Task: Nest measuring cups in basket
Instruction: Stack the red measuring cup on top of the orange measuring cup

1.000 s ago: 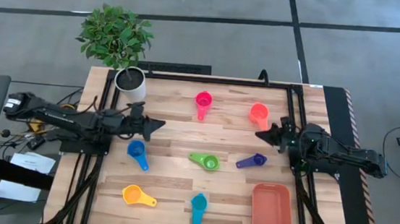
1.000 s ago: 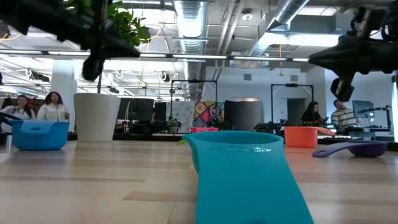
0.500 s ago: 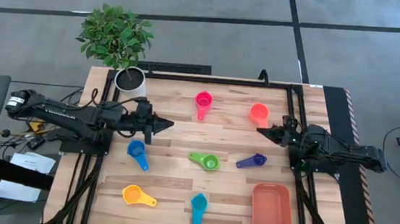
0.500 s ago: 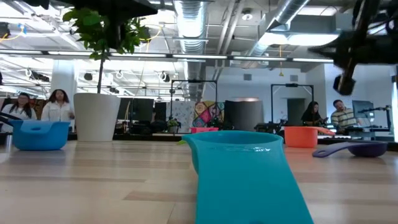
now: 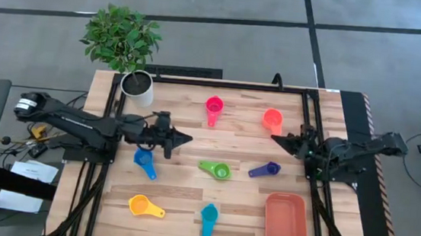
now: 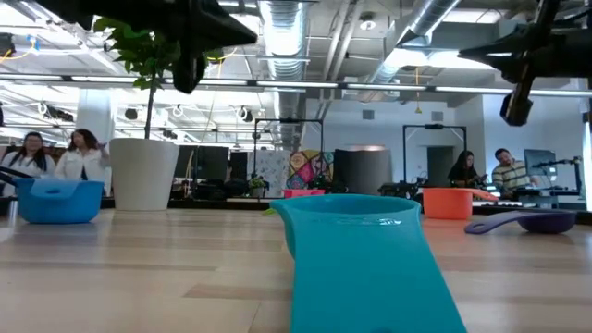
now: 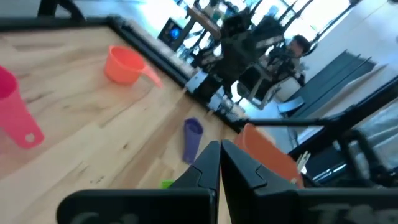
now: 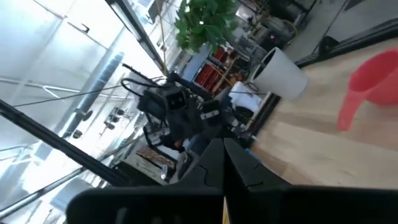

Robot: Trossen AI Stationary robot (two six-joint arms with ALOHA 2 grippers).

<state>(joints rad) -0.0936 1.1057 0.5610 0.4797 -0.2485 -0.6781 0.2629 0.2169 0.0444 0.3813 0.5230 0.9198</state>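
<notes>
Your left gripper (image 5: pixel 186 138) hangs above the desk (image 5: pixel 181 196), left of centre, its jaws pressed together and empty; the blue cup (image 5: pixel 144 160) lies just below and to its left in the high view. Your right gripper (image 5: pixel 275 137) is up by the right frame rail, jaws also closed on nothing, with the orange cup (image 5: pixel 272 121) just beside its tip.

All seven cups lie apart on the desk. The red cup (image 5: pixel 214 107) sits near the far edge at the middle. The green cup (image 5: pixel 216 169) is at the centre, and the dark blue cup (image 5: pixel 265 169) is just right of it. The yellow cup (image 5: pixel 144 205) and the light blue cup (image 5: pixel 208 220) lie along the near edge. The basket (image 5: pixel 286 222) rests at the near right corner, holding nothing. A potted plant (image 5: pixel 137 85) stands at the far left corner.
</notes>
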